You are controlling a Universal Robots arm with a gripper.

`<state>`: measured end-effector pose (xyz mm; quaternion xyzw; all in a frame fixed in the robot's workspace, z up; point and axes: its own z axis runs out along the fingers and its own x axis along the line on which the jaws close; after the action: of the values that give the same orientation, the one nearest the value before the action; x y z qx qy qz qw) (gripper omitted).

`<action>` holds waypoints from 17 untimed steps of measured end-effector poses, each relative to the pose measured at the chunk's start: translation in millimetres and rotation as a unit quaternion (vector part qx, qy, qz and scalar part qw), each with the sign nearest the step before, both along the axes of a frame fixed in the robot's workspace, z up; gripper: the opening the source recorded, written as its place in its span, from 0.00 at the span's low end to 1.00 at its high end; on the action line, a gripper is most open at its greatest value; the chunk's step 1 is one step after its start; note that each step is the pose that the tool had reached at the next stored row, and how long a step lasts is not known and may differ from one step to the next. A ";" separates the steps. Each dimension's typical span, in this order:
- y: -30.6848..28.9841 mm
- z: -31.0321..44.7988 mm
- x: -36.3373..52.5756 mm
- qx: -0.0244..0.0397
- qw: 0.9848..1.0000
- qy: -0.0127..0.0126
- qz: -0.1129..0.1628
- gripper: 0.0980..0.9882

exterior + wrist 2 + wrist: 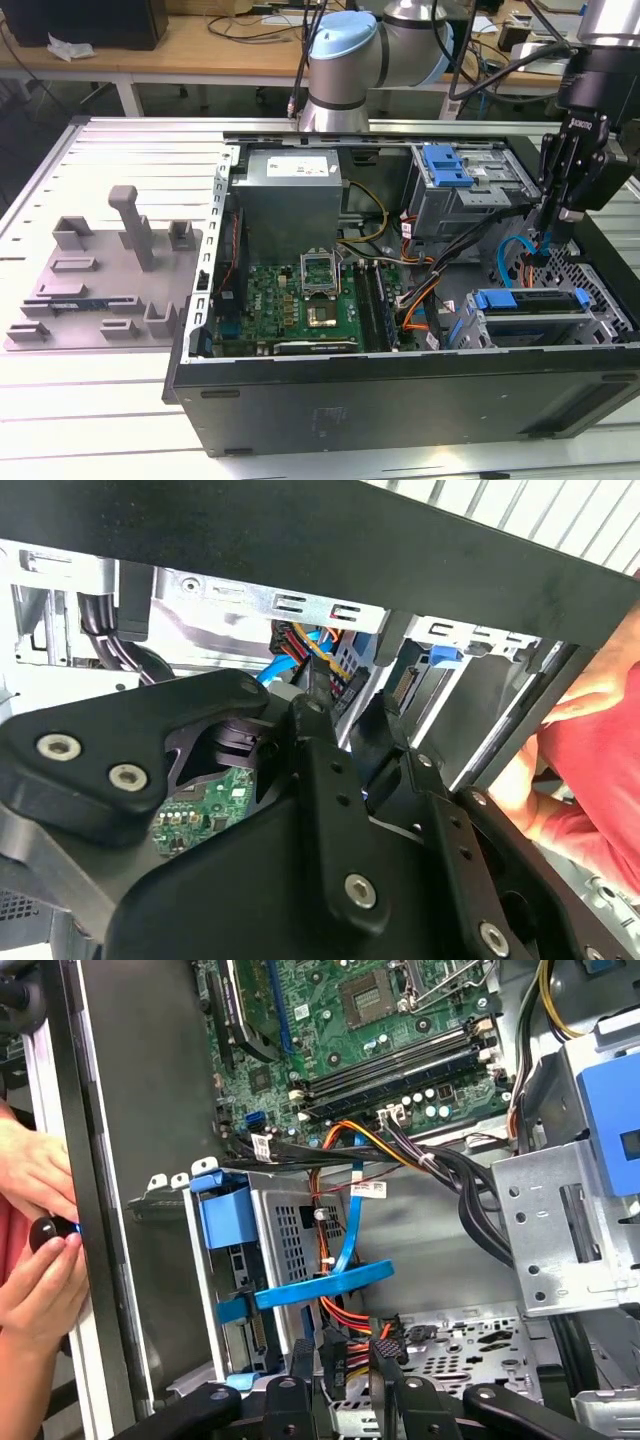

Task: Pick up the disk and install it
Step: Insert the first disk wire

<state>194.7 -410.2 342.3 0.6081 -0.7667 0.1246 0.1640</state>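
Claw (342, 1360) fingers parted near orange cables (345, 1315); disk (228, 1220) sits in its cage beside; a person's hands (35, 1290) hold a small black object beyond the case wall (95, 1210).

The arm (405, 28) is smooth silver tubing. Its fat joint wears a pale blue cap (345, 42), up at twelve o'clock in the exterior view. Black cables (478, 62) loop off it toward two o'clock, where a boxy black wrist block (590, 95) carries small white lettering. The gripper (552, 225) under it is matte black as well. In the second wrist view its flat, rounded link plates (110, 730) are pinned with round silver screws (360, 890).
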 end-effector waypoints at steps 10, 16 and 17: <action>6.0 -1.8 -2.5 -0.018 1.000 -0.007 0.000 0.29; 7.9 -2.0 -2.6 -0.022 1.000 -0.007 0.001 0.29; 7.8 -2.4 -2.6 -0.022 1.000 -0.007 0.001 0.29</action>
<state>192.1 -402.4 339.9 0.6041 -0.7644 0.1456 0.1720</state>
